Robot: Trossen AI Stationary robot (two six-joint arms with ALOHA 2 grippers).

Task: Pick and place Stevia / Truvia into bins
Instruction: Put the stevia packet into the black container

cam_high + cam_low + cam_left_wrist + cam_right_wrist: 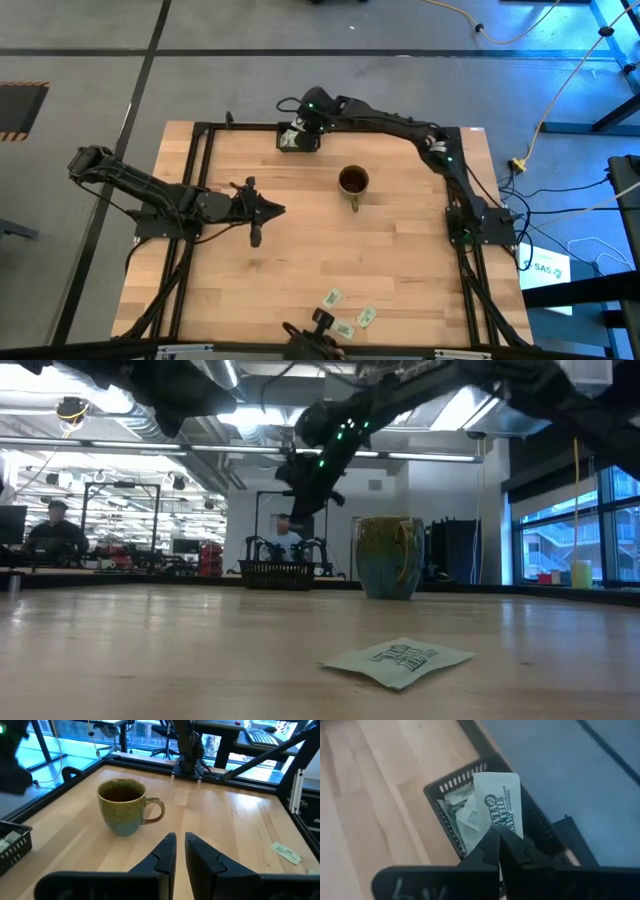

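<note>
Stevia / Truvia sachets are lying in two groups, and one more sachet is hanging pinched in the right gripper, whose fingers are pressing together on its lower edge. Starting with the largest thing, the wooden table is carrying everything, with both arms reaching in over it. The right gripper is hovering directly above the black tray at the table's far edge, and the held sachet is dangling over the tray's opening, where several crumpled sachets are already resting. The brown-gold mug is standing upright on the table, off to the side of the right gripper and well ahead of the left gripper. The left gripper is hovering above bare wood with its fingers standing slightly apart, gripping nothing, the mug's handle turned sideways across its view. A few loose sachets are lying flat near the table's front edge, well apart from both grippers; in the low view one of them is lying closest to the camera.
</note>
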